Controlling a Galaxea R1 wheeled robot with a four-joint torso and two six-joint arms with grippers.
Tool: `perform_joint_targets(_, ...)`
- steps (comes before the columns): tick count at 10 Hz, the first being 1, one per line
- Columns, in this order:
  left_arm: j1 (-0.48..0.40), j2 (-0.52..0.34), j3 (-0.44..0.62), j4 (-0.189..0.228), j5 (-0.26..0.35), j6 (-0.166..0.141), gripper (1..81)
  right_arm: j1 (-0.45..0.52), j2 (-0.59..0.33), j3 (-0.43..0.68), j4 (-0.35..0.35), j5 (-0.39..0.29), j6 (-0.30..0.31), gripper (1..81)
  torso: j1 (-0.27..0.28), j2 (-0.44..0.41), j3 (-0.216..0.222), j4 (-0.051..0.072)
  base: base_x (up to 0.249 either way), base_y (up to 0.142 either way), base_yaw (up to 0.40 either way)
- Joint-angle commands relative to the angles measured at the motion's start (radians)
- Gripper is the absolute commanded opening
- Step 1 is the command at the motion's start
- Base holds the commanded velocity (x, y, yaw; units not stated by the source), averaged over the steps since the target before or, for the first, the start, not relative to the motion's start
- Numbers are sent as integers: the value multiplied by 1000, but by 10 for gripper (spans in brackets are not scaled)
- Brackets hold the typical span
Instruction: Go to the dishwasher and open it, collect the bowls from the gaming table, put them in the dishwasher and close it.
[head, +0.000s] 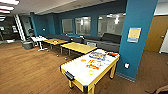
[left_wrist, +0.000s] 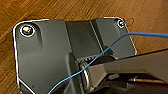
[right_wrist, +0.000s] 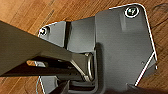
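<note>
Head view took in a lounge with blue walls and a wooden floor (head: 30, 67), and the gaming table (head: 75, 68) stood close in front of the robot, slightly to the right, its near corner angled toward the camera. Its pale top with the yellow edge carried a spread of colourful board-game boxes (head: 97, 55) toward the far end, beside a blue pillar (head: 136, 37). On the nearer stretch of the top I could make out small round shapes that I took for the bowls: an orange one (head: 83, 60) near the middle and a yellowish one (head: 91, 72) closer to the near edge; they were too blurred to count with confidence or to tell whether anything lay in them. They sat apart from the boxes, on open surface, which I judged would leave them easy to reach from the near side.

Beyond stood plain yellow-wood tables (head: 78, 47), then a white table (head: 38, 39), and dark sofas (head: 110, 40) along the windowed wall. I saw no dishwasher from that spot.

Both wrist views looked down past the robot's own dark plates at the floor planks, suggesting the arms hung low for travel. I could not tell how far either gripper was open, nor whether either had hold of anything. A blue cable (left_wrist: 140, 35) crossed the left wrist view.
</note>
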Motion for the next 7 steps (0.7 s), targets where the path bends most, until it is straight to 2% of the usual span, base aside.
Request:
perform_joint_targets(1,-63,-1,4,10,35,8,811,61,0,5,-11,-37,-3,811,0,0,0,0,134,0,0)
perform_joint_targets(7,-63,-1,4,11,36,10,811,59,1,5,-11,-37,-3,811,1,1,0,0,134,0,0)
